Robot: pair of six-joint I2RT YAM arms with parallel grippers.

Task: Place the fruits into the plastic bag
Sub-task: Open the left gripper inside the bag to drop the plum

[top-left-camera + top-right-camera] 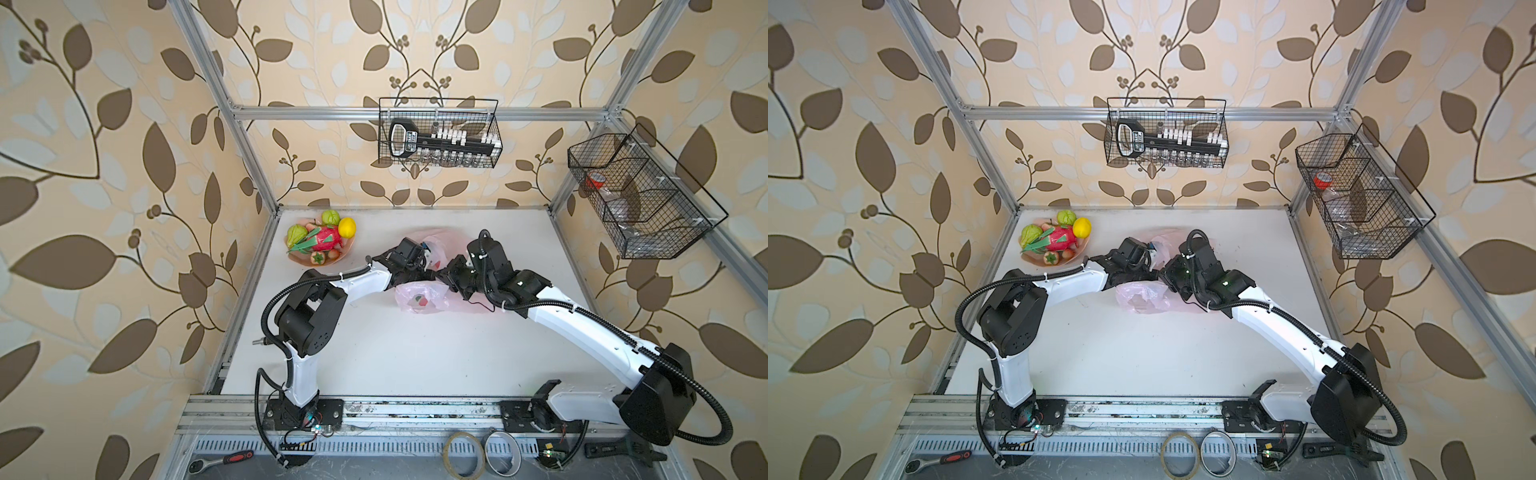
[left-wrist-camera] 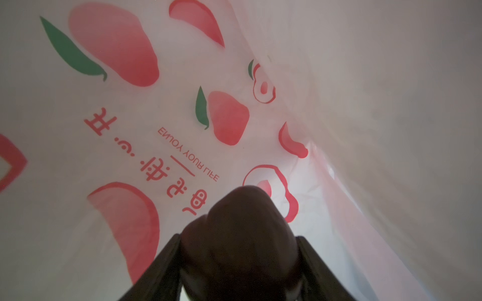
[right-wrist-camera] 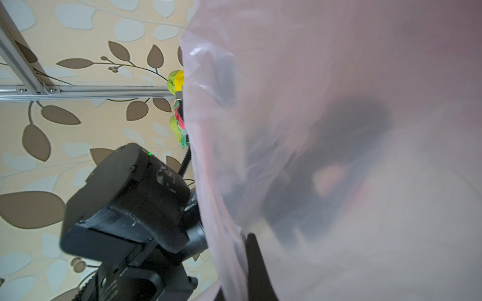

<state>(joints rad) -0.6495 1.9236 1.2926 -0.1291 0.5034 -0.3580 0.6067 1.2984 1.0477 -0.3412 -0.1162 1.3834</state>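
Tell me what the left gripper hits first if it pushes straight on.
Probably the printed inner wall of the plastic bag: the left gripper, holding a dark fruit, is inside it; distance unclear.

My bag [image 2: 365, 104] is thin translucent plastic, crinkled, faintly glossy. The purple fruit [image 2: 238, 234] inside it looks smooth and matt. Under the bag, my table [image 1: 415, 353] is matt white; behind the bag, a brushed aluminium rail [image 1: 316, 111] and a black wire-mesh basket [image 1: 438, 99].

Plastic bag [image 3: 339, 78] blurs right wrist view; dark fruit [image 2: 238, 234] cut off.
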